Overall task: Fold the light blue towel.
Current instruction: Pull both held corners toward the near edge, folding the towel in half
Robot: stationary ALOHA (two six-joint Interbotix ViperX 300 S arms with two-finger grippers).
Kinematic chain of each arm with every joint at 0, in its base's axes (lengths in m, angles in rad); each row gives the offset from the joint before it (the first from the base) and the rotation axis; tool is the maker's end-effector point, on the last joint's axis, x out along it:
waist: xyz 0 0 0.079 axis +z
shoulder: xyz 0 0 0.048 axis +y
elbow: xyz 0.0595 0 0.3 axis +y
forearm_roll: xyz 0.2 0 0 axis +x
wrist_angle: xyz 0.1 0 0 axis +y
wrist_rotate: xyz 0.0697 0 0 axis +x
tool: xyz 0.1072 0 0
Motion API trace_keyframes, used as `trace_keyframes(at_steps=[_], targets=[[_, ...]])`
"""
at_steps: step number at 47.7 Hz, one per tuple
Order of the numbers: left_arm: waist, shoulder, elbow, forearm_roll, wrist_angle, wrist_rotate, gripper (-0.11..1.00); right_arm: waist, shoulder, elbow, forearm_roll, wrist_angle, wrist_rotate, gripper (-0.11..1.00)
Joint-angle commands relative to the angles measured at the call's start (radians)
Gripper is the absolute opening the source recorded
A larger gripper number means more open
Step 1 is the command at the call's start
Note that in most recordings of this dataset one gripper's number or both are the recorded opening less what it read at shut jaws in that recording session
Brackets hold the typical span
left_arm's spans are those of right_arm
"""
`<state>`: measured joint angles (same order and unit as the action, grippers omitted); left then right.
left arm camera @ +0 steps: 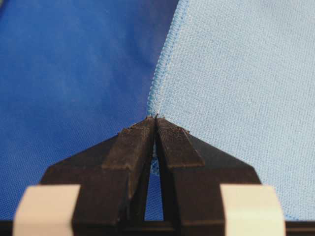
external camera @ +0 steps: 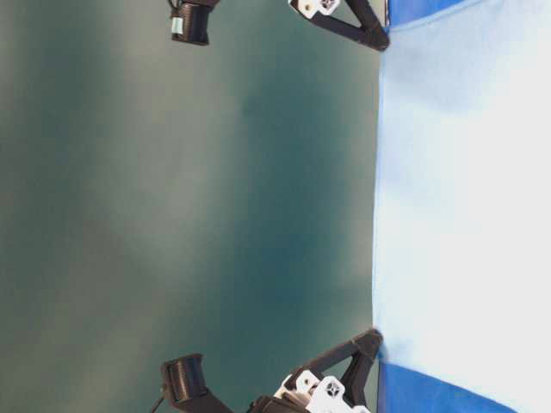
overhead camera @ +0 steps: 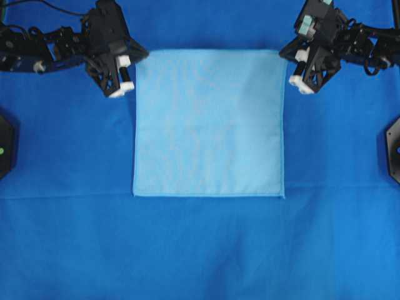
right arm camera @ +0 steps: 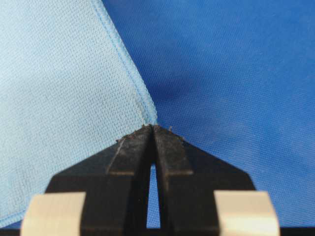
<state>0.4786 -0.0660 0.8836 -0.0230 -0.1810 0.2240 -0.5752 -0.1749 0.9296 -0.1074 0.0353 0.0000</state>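
A large royal-blue sheet covers the work surface from edge to edge. On it, in the upper middle of the overhead view, lies the light blue towel, its near part flat and its far edge held up off the sheet by the two grippers, its stitched hem running straight along all four sides. The near edge sits flush against the sheet with a faint crease line beside it.

The left gripper is at the towel's upper left corner. In the left wrist view its black fingers are pressed together, with the hemmed corner of the towel caught between the tips.

The right gripper is at the upper right corner. In the right wrist view its fingers are likewise closed tip to tip, pinching that corner of the towel where the hem turns.
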Motion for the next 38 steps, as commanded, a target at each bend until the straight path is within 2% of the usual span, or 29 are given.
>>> trace_keyframes(at_steps=[1,12,18,29,38], targets=[[0.008,-0.021,-0.009,0.002,0.009,-0.005,0.02,-0.006,-0.018,-0.017,-0.002,0.003,0.000,0.01],[-0.029,-0.046,0.025,0.002,0.049,-0.040,0.02,0.023,-0.052,-0.012,0.008,0.043,0.014,0.01],[-0.074,-0.071,0.054,0.000,0.060,-0.054,0.02,0.075,-0.098,0.006,0.041,0.084,0.018,0.01],[-0.239,-0.094,0.089,-0.002,0.103,-0.069,0.02,0.235,-0.167,0.064,0.103,0.115,0.089,0.01],[-0.405,-0.078,0.083,-0.003,0.124,-0.138,0.02,0.388,-0.175,0.078,0.109,0.149,0.199,0.01]])
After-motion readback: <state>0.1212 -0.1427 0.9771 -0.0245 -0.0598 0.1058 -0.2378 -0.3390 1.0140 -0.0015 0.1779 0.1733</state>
